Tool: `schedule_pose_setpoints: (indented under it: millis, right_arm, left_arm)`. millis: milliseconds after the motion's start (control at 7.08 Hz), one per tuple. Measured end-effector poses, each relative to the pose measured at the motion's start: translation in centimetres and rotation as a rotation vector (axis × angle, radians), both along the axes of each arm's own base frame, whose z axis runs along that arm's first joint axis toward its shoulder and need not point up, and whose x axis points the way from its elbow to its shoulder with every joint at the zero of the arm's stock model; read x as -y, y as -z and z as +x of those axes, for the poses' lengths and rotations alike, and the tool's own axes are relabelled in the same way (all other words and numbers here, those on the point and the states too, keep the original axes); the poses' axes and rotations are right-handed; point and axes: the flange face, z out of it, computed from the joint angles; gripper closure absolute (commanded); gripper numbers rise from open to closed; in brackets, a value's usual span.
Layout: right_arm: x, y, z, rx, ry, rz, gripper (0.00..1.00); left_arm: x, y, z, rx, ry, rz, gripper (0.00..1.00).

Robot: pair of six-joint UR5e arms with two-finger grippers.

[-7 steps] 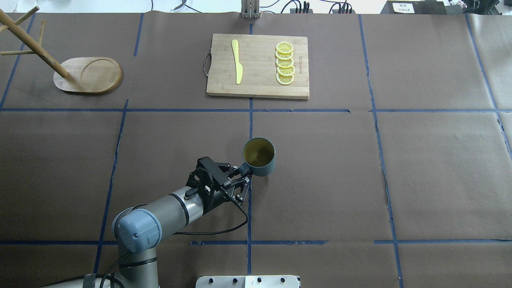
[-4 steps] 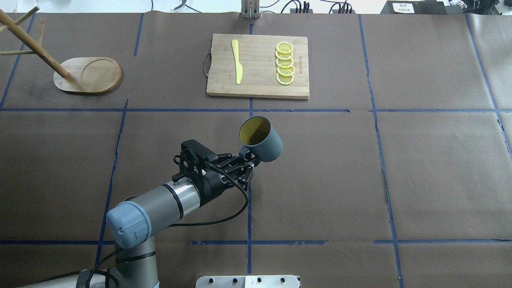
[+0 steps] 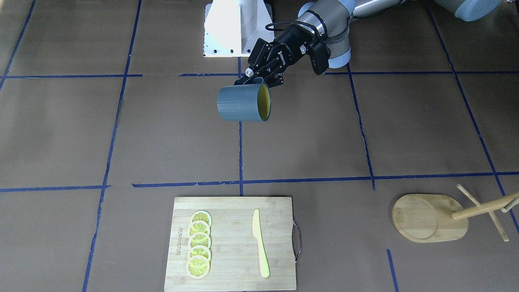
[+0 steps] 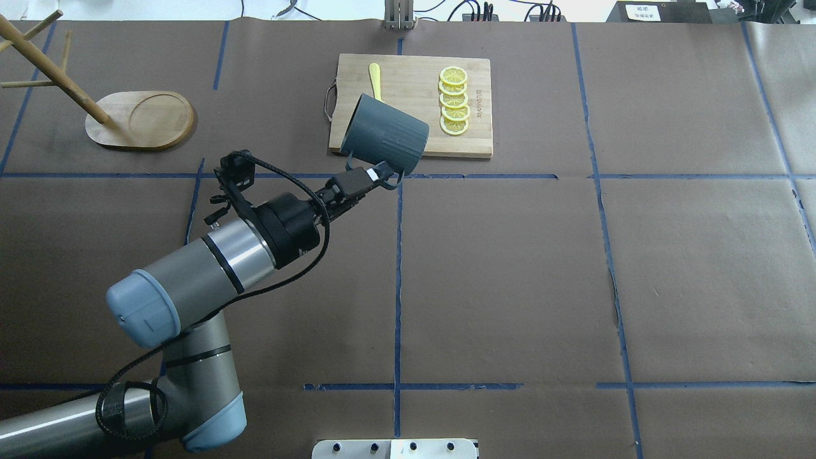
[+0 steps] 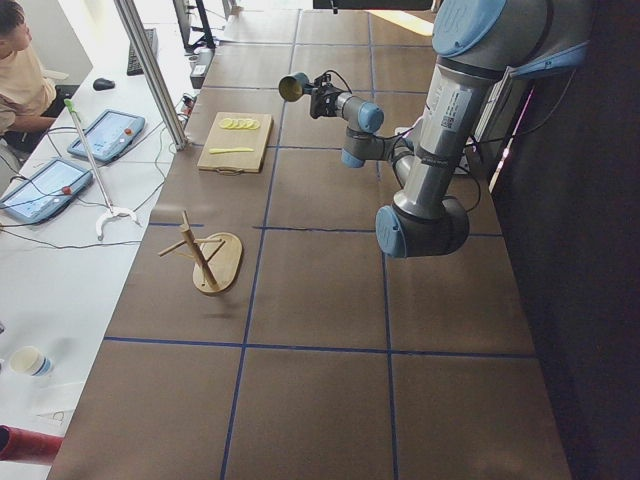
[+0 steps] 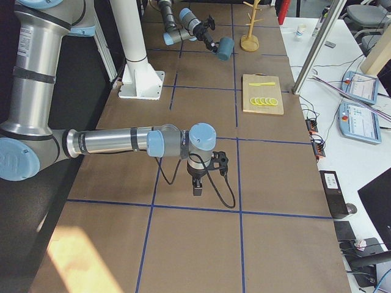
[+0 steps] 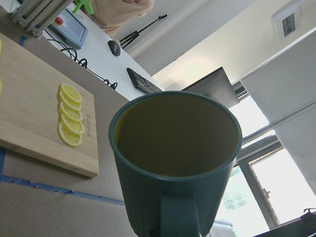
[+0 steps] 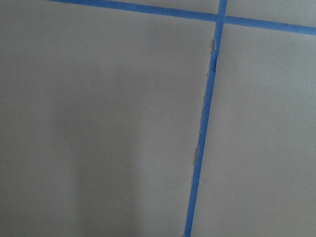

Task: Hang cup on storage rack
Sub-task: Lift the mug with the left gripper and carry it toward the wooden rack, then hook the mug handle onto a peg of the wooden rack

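My left tool pinches the cup by its handle, held aloft and tipped. Next I should carry it to the rack at the far-left corner and thread the handle onto a peg.

- The left gripper has its jaws closed on the handle of a dark blue-grey cup, which is tipped on its side.
- The cup overlaps the near corner of a bamboo cutting board carrying lemon slices and a yellow knife.
- A bamboo mug rack stands far left on the brown counter.
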Motion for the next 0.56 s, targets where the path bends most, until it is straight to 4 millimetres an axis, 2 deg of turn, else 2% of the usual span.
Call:
schedule_pose_setpoints:
  millis: [141, 282, 565]
  right_arm:
    - [0.1, 0.0, 0.0, -0.001, 0.000, 0.002, 0.00]
    - [0.1, 0.1, 0.0, -0.001, 0.000, 0.003, 0.00]
    - [0.1, 0.2, 0.0, -0.001, 0.000, 0.006, 0.00]
  left_arm:
    - [2.9, -0.2, -2.9, -0.161, -0.025, -0.125, 1.00]
    - [6.9, -0.9, -6.4, -0.317, -0.032, -0.254, 1.00]
    - [14.9, -4.2, -13.2, -0.563, -0.004, -0.471, 1.00]
